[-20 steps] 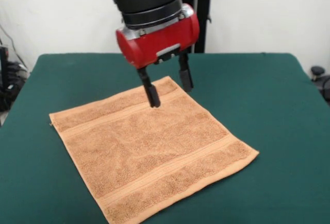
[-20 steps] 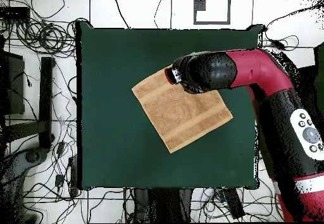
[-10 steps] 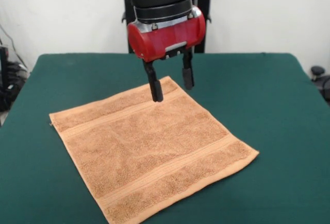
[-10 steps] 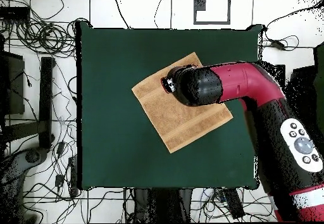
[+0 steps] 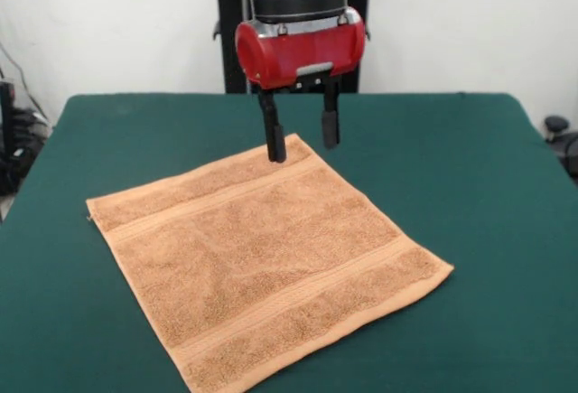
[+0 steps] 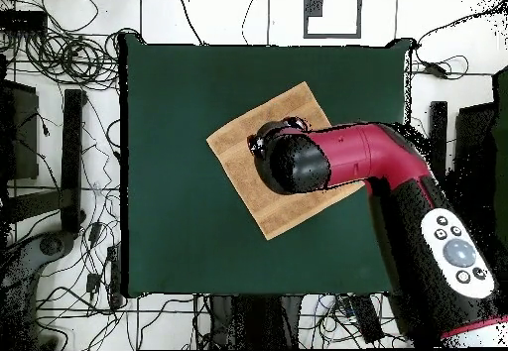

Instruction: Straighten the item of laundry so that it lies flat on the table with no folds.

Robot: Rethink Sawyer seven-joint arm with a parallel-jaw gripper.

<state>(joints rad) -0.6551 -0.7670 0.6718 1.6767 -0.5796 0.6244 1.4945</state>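
Towel flat on table | jaws apart, empty, above towel

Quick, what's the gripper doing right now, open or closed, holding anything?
Gripper: open, holding nothing, above the towel.

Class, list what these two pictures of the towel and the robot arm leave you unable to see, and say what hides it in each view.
1. Overhead view: the arm covers the middle of the towel, and the gripper beneath it is hidden.
2. Front view: the towel's nearest corner is cut off by the bottom edge.
3. Front view: the gripper is open, but exactly how high its fingers are above the towel cannot be told.
4. Table: its near edge lies outside the front view.
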